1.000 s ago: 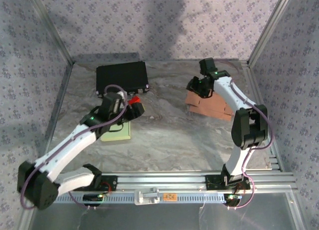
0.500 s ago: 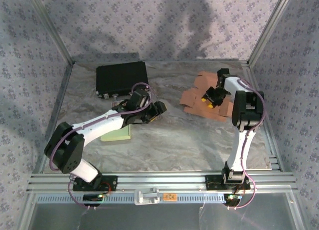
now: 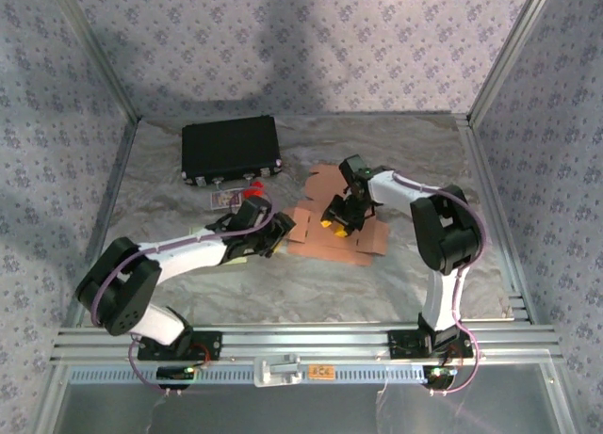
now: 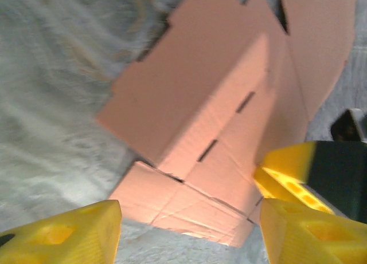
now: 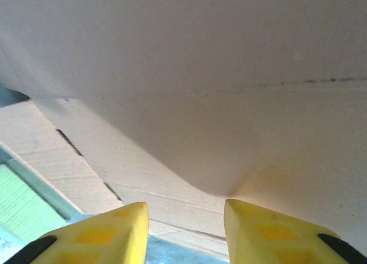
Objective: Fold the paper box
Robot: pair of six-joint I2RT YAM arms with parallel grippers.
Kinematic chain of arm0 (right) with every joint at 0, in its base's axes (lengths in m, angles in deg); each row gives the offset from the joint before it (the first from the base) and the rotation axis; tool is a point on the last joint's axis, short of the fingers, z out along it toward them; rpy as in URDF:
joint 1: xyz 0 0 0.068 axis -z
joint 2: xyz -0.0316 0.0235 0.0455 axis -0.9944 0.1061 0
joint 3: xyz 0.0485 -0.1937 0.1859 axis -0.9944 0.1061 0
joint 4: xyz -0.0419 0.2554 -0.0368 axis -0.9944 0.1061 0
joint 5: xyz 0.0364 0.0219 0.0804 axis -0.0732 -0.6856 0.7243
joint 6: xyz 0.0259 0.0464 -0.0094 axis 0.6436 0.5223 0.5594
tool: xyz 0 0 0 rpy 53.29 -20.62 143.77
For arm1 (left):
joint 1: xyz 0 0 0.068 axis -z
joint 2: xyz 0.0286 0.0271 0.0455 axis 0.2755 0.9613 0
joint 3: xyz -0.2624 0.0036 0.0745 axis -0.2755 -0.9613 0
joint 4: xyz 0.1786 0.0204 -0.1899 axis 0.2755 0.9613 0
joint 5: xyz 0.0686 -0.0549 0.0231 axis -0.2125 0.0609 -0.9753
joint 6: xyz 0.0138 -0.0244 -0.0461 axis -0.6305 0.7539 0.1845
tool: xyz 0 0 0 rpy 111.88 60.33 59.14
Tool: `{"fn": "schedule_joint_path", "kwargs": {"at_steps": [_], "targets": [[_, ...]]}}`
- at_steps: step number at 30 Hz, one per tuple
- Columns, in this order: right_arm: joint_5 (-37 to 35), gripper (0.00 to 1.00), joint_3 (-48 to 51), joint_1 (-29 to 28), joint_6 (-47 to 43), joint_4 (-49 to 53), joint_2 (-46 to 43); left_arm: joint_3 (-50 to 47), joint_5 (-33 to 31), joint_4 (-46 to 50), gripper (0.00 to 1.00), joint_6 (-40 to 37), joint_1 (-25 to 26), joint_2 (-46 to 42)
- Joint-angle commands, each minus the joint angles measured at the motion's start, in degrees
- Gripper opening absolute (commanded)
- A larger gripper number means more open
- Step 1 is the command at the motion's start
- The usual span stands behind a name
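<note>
On wrinkled grey sheeting (image 3: 377, 283), flat slotted cardboard box (image 3: 330, 229).

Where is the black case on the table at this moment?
In the top view, the black case lies at the far left of the table, behind the left gripper and apart from the cardboard box.

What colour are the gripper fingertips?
Yellow: the left gripper fingers show it best in the left wrist view.

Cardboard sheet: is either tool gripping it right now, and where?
Cannot be told: the right tool sits on the cardboard sheet mid-panel; the left tool stands open before its near edge.
</note>
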Motion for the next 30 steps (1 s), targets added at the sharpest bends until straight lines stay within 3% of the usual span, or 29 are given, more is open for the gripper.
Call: {"fn": "schedule_joint_path", "kwargs": {"at_steps": [1,8,11,14,27,30], "targets": [[-1.6,0.41,-1.1,0.6,1.1,-0.4,-4.9,-2.3,-4.0,-3.7,0.64,6.3,0.5,-3.5],[-2.6,0.41,2.1,0.6,2.4,-3.3,-13.6,-5.2,-6.8,-14.1,0.64,12.6,2.5,0.5],[-3.0,0.42,5.3,0.5,3.1,-4.7,-17.6,-7.0,-7.4,-21.2,0.57,15.5,3.2,4.1],[-2.6,0.42,8.4,0.6,4.0,-6.2,-21.4,-8.4,-9.3,-25.3,0.56,17.8,4.0,6.1],[-1.1,0.42,13.4,0.9,5.7,-6.0,-29.8,-8.4,-13.3,-30.9,0.48,19.8,4.9,11.8],[-0.9,0.42,13.3,1.0,5.5,-5.5,-30.4,-8.8,-14.6,-33.7,0.38,20.0,4.9,13.1]]}}
